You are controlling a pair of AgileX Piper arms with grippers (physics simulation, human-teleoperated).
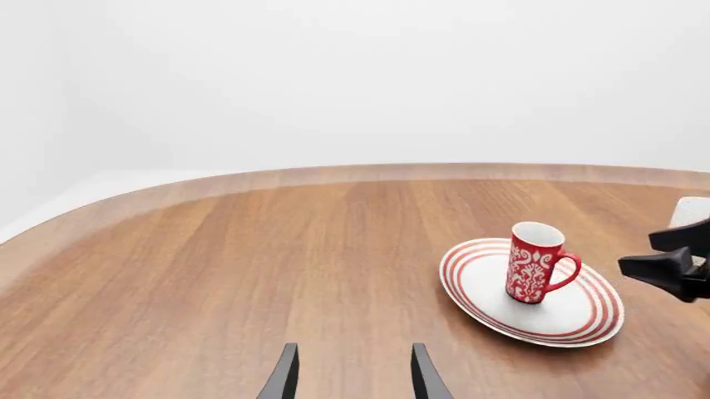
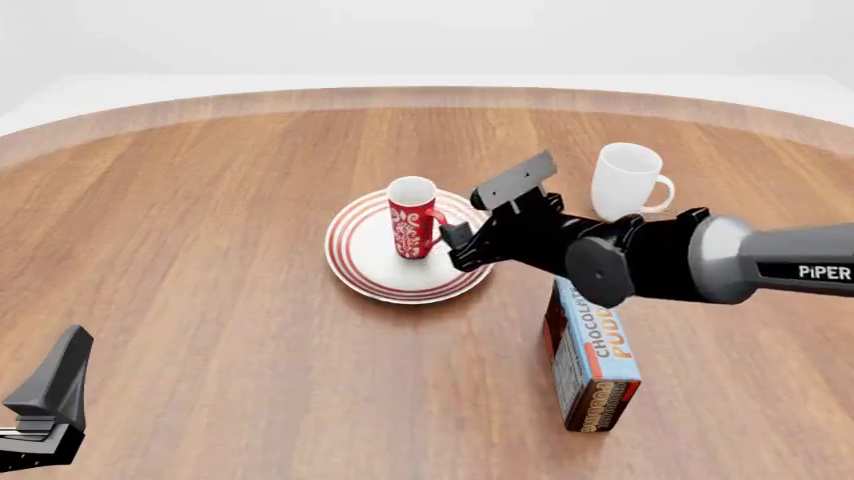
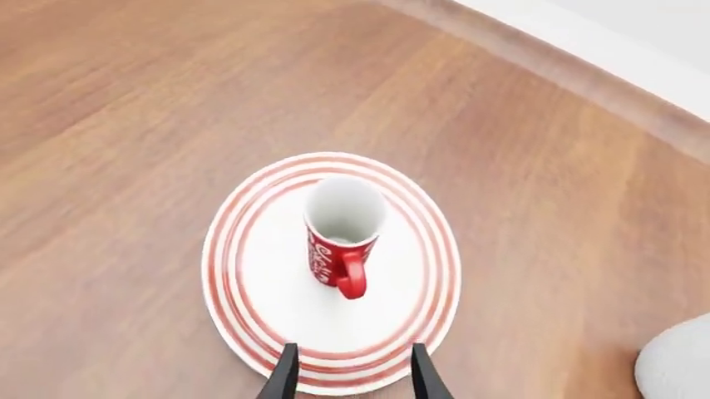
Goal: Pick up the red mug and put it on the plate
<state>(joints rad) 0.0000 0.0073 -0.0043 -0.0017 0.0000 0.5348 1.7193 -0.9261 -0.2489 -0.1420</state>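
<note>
Placement looks done to me: the red mug point(image 3: 342, 237) stands upright on the plate point(image 3: 255, 291), near its middle, handle toward my right gripper point(image 3: 349, 374), whose fingers are spread and empty just beside the plate, leaving only withdrawal.

a plain white mug point(image 2: 627, 178) stands upright on the wooden table point(image 2: 200, 250) — a chocolate pudding box point(image 2: 594, 355) lies nearer.

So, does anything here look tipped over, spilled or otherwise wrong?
Only the chocolate pudding box lies flat on the table. The red mug stands upright on the plate, the white mug is upright too, and I see no spill.
</note>
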